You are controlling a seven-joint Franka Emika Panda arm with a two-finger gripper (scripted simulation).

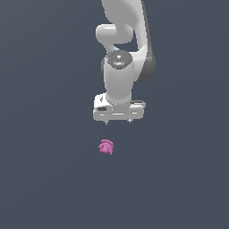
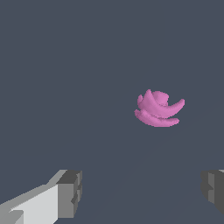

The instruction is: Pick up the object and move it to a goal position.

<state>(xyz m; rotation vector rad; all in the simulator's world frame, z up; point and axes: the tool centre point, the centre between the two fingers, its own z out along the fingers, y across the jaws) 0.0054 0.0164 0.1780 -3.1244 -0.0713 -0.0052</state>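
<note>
The white end effector (image 1: 118, 121) hangs with its jaws spread wide (nothing between them). The small magenta-pink lumpy object (image 1: 106, 146) lies on the dark grey tabletop (image 1: 44, 179), below it, slightly toward the exterior view's left.

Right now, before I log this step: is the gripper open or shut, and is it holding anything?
Gripper: open, fingers wide apart, holding nothing. The pink object lies apart from it on the floor, not between the fingers.
</note>
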